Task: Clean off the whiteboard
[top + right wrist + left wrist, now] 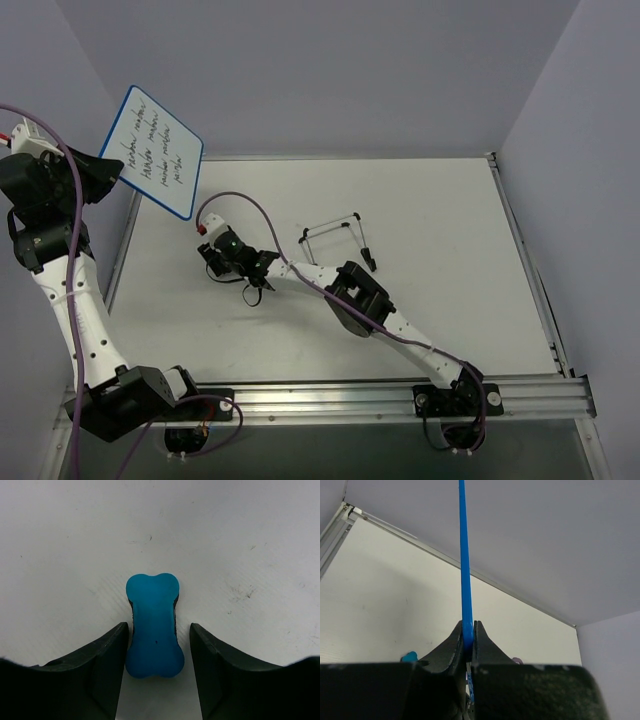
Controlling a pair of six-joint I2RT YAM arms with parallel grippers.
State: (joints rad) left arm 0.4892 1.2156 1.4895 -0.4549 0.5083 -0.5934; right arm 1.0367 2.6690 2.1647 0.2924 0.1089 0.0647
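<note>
The whiteboard [155, 150], white with a thin blue rim and black handwriting, is held tilted in the air at the far left, above the table's left edge. My left gripper [108, 172] is shut on its lower left edge. In the left wrist view only the blue rim [465, 555] shows edge-on, pinched by that gripper [468, 630]. My right gripper [214, 264] is low over the table's middle left, open. In the right wrist view this gripper [159, 630] straddles a blue bone-shaped eraser [152, 625] that lies flat on the table; the left finger is close to it, the right one apart.
A thin black wire stand [340, 235] lies on the table [450, 260] right of the right gripper. Metal rails edge the table at the left, back, right [525, 250] and front. Grey walls enclose the sides and back.
</note>
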